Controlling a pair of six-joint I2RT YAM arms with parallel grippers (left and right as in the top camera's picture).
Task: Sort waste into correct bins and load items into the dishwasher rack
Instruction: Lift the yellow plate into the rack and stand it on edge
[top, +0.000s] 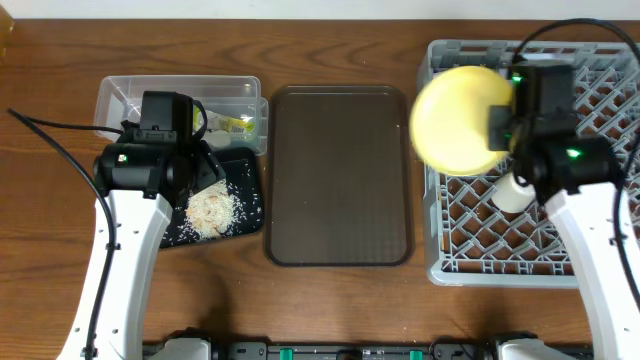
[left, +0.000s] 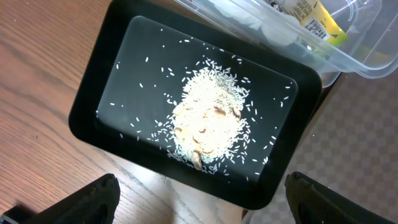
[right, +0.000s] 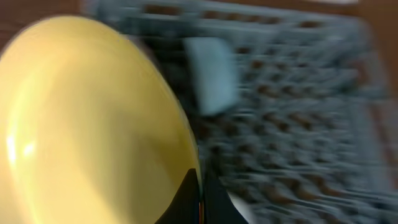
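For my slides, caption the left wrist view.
Left gripper hovers open over a flat black rectangular tray of loose white rice scraps.

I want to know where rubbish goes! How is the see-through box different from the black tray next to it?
The clear tub is see-through with tall walls; the black tray is dark and shallow, with only a low rim. The clear tub holds a yellow-green wrapper, while the black tray holds a pile of white rice. Both are rectangles with rounded corners, sitting side by side.
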